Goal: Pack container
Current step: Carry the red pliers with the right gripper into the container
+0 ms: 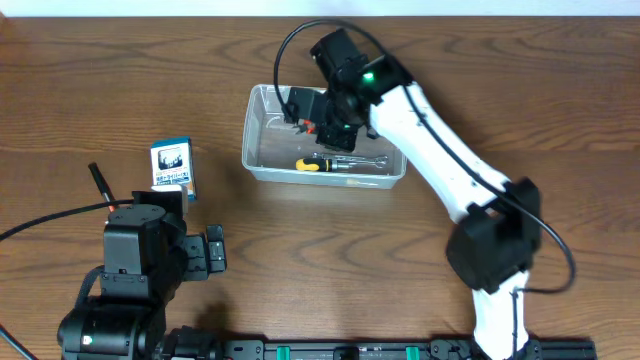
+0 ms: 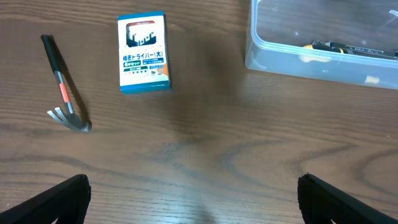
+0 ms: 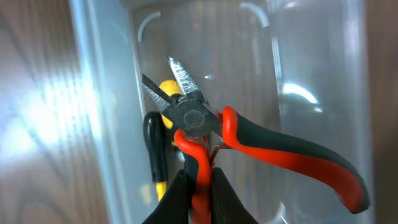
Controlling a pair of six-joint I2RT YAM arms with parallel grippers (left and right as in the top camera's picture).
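left gripper (image 2: 194, 205): nearest the robot's base, held high over the wooden table (image 2: 217, 143); fingers (image 2: 62, 199) spread wide, nothing between them;
small hammer-like tool (image 2: 62, 87): black handle with an orange band, silver forked head; lies flat on the table, ahead and to the left of the left gripper;
blue-and-white box (image 2: 144, 53): small printed carton, lying flat just right of the hammer-like tool, apart from it;
container (image 1: 320, 176): clear rectangular bin with rounded corners, on the table past the box and to its right, well apart from it;
screwdriver (image 1: 312, 163): yellow-and-black, lying on the container floor along its near wall;
silver metal tool (image 1: 368, 159): lies beside the screwdriver, to its right, inside the container;
right gripper (image 3: 200, 183): reaches over the container's middle; clamped narrow on one handle of the pliers (image 3: 193, 115);
pliers: red-and-black grips, tips slightly parted, within the container's outline above the screwdriver; contact with the floor cannot be told.
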